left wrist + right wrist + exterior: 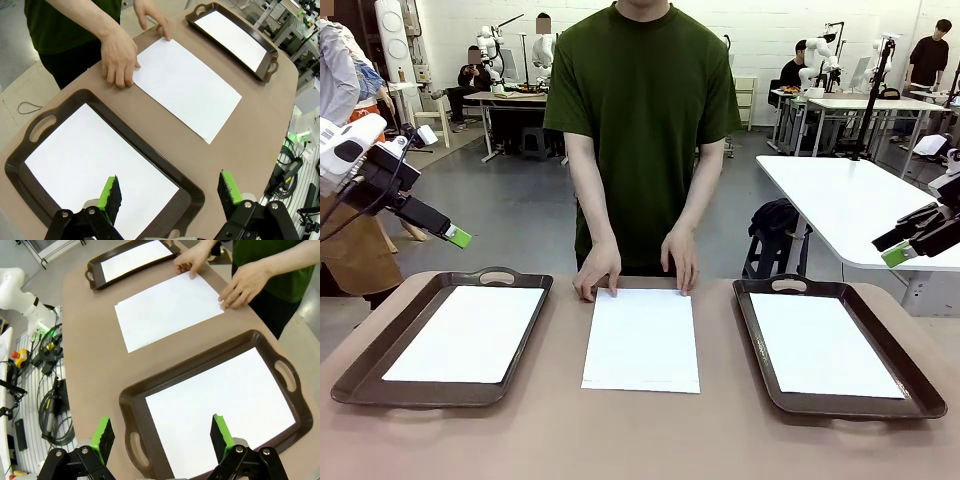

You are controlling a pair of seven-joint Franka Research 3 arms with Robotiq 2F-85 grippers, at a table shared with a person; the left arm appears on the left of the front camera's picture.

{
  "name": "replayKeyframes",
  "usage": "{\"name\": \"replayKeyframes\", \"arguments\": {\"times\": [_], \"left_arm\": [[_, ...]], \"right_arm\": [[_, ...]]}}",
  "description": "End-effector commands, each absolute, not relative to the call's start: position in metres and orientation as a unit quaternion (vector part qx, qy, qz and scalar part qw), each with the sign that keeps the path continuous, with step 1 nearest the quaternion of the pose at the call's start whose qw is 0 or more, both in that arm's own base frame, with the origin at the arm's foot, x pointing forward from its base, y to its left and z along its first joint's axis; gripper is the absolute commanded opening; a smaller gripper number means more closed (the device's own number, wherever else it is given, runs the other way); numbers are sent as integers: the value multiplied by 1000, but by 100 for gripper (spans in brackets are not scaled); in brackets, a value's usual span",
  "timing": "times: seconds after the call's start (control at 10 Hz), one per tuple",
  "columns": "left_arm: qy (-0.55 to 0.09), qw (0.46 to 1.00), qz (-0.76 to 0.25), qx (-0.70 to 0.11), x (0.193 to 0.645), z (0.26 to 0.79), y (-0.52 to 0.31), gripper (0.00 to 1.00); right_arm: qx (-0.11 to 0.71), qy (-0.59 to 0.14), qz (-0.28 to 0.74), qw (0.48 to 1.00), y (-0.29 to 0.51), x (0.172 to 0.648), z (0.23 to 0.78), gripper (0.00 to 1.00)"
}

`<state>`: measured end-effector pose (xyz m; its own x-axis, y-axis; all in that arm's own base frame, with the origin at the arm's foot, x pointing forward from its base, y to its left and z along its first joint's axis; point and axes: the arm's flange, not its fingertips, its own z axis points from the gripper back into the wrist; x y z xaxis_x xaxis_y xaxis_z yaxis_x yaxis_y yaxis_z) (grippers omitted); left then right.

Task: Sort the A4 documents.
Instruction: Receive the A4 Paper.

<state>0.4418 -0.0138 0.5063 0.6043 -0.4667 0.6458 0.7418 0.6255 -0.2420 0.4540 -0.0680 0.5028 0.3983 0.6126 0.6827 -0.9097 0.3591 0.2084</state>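
Squarely in the middle of the brown worktop [560, 435], between the two trays, lie the loose A4 documents [641, 340], flat, with their long side running away from the robot. How many sheets are there cannot be told. The person stands at the far side with one hand [598, 272] at one far corner of the paper and the other hand [680, 262] at the other far corner, fingertips touching the edge. One more white document [470, 333] lies flat inside the dark brown left tray [420, 392], and a third document [823, 345] lies flat inside the right tray [850, 404]. Each tray has a handle slot at its end. The left gripper [170, 196] hangs in the air clear of the worktop, looking down over the left tray, its jaws wide apart and holding nothing. The right gripper [161, 436] hangs over the right tray, its jaws likewise wide and empty.
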Motion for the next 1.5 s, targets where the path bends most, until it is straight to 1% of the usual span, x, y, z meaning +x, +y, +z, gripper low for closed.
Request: {"name": "replayKeyframes", "arguments": {"times": [0.0,1.4], "left_arm": [[-275,857,-359,-246,441,506,-13,100],[-275,857,-359,-246,441,506,-13,100]], "right_arm": [[290,-255,490,782,-67,454,501,100],[290,-255,490,782,-67,454,501,100]]}}
